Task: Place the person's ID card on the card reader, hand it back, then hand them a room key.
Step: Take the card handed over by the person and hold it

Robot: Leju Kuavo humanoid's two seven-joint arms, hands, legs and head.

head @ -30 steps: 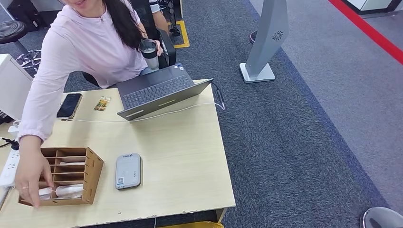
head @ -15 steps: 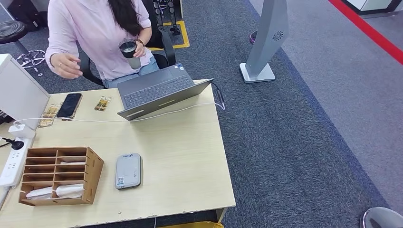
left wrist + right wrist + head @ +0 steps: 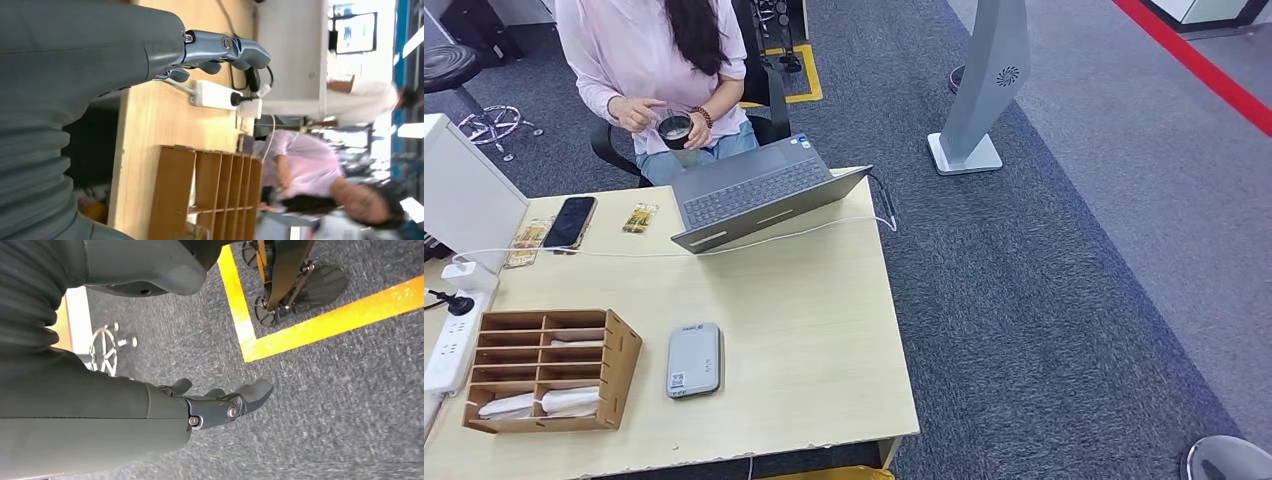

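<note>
No ID card is seen on the flat grey card reader (image 3: 693,360) beside the wooden slotted rack (image 3: 554,369), both the left hand (image 3: 220,52) and right hand (image 3: 220,402) are held empty with fingers loosely extended, so receipt of the card from the seated person in pink (image 3: 659,60) is judged outstanding.

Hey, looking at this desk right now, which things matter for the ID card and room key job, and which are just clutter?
For the job:
card reader
wooden organizer holding white cards
person

Lying about:
laptop
phone
power strip
cup in the person's hands
</note>
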